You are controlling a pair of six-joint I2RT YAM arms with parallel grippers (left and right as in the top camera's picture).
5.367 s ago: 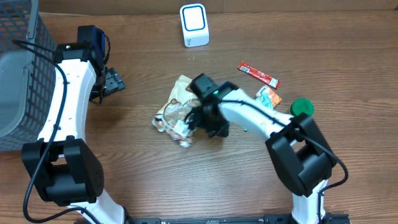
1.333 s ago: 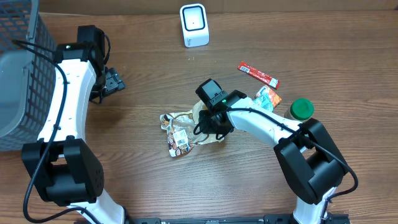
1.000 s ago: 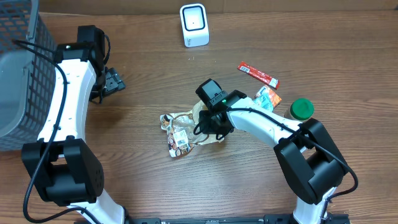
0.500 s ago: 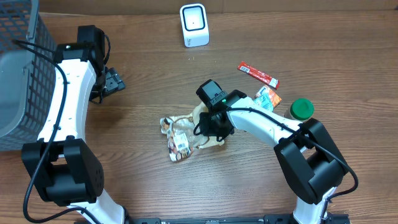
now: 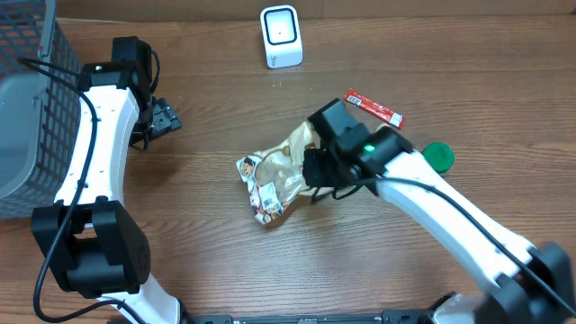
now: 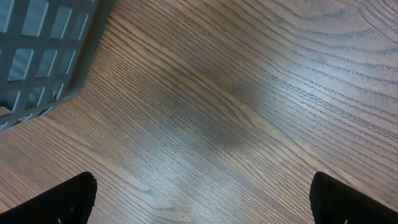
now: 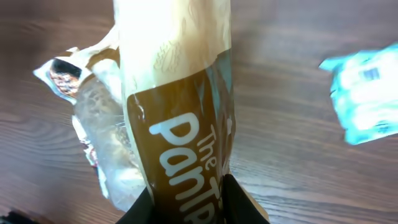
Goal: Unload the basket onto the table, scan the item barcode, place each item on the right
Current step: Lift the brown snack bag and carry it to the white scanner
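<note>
Table: brown wood-grain table (image 5: 207, 261), with a grey wire basket (image 5: 22, 99) at its edge, close behind the left arm.
Right gripper: the right gripper (image 5: 315, 167) is nearly pressed together, pinching one end of the snack bag (image 5: 274, 180). In the wrist view its dark fingers (image 7: 239, 202) clamp the brown printed wrapper low in the frame.
Snack bag: it juts out ahead of the right gripper's jaws, cream end farthest from them and crumpled foil off to one side. It looks carried rather than lying flat.
Change: half a second ago the arm was folded over the bag, which lay spread on the wood. Now the arm has swung out and the bag has come along with it.
Label: a pale patch shows on the bag's face away from the jaws, too small to read as a barcode.
Scanner: the white scanner (image 5: 281, 36) stands well apart from the right gripper, beyond the bag toward the table's far edge.
Left gripper: the left gripper (image 5: 164, 117) is spread wide over bare wood, holding nothing and well apart from the bag.
Bystanders: a red stick packet (image 5: 373, 106) and a green cap (image 5: 438, 156) lie just behind the right gripper.
Meaning: the pickup looks done. I judge that carrying the bag to the scanner window and turning its label to face it remains.
</note>
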